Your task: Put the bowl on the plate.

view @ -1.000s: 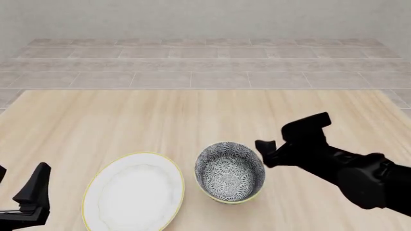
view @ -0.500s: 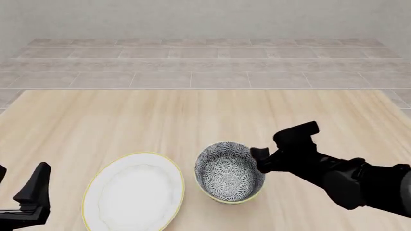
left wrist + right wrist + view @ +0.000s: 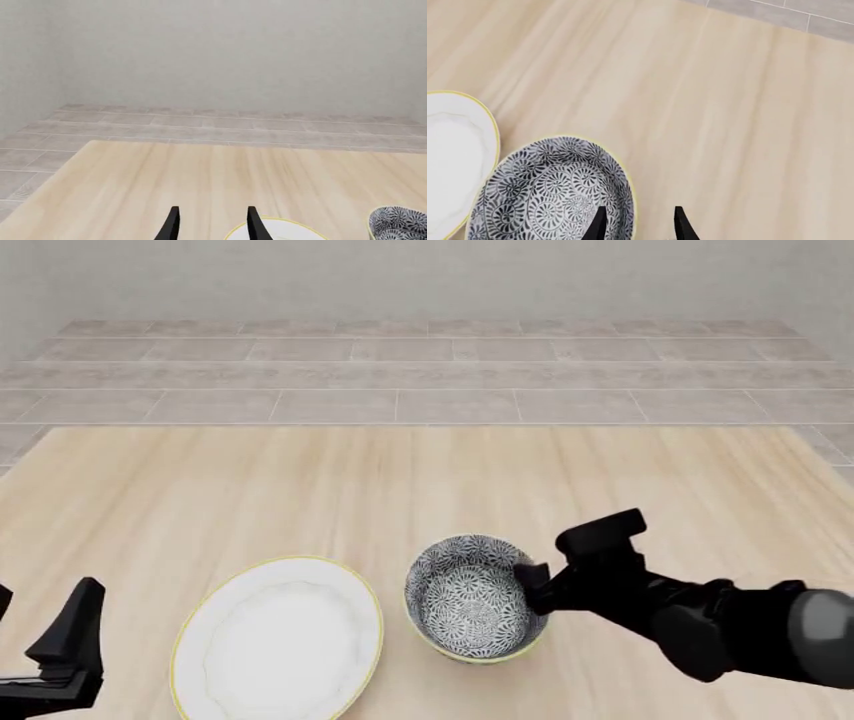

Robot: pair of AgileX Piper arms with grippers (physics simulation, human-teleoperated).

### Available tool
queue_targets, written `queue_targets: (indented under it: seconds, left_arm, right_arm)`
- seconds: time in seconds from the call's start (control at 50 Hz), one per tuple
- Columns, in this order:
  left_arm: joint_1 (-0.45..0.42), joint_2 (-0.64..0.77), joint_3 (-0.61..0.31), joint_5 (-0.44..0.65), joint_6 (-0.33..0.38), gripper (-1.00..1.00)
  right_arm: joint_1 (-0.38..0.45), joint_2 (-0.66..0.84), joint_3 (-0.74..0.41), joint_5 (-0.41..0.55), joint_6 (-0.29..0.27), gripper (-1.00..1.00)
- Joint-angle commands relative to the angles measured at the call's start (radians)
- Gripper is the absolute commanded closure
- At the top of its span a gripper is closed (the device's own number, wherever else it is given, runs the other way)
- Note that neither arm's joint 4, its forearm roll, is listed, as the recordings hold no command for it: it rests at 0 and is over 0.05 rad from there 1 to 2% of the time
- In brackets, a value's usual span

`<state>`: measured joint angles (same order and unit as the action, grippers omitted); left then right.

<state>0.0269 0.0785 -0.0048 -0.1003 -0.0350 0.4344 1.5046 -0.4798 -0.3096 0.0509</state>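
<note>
The bowl [image 3: 470, 598], dark with a dense white floral pattern and a yellowish rim, stands on the table just right of the plate [image 3: 278, 638], which is wide, white and yellow-rimmed. My right gripper [image 3: 530, 586] is at the bowl's right rim, open. In the right wrist view its fingertips [image 3: 599, 221] straddle the rim of the bowl [image 3: 547, 192], one over the inside and one outside, with the plate [image 3: 452, 160] beside it. My left gripper [image 3: 54, 642] hangs open at the near left edge, apart from both. The left wrist view shows the left gripper [image 3: 212, 225], the plate's rim [image 3: 283, 223] and the bowl [image 3: 400, 223].
The light wooden table [image 3: 267, 490] stretches to a far edge, with a tiled floor [image 3: 427, 370] and a pale wall behind it. The right arm [image 3: 721, 625] reaches in low from the right.
My right gripper has come down and to the left, from beside and above the bowl to its right rim. The left gripper, bowl and plate have not moved.
</note>
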Motion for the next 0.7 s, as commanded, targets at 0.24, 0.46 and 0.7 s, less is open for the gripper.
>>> queue_targets:
  seconds: [0.24, 0.46, 0.7]
  left_arm:
    - [0.0, -0.01, -0.001, 0.009, -0.002, -1.0]
    - [-0.002, -0.013, 0.0, 0.013, -0.001, -1.0]
    - [-0.003, -0.016, 0.0, 0.016, -0.001, -1.0]
  right_arm:
    - [0.003, 0.06, 0.007, -0.036, 0.003, -1.0]
    - [0.004, 0.087, 0.008, -0.051, 0.004, -1.0]
    - [-0.002, 0.111, 0.005, -0.062, 0.004, -1.0]
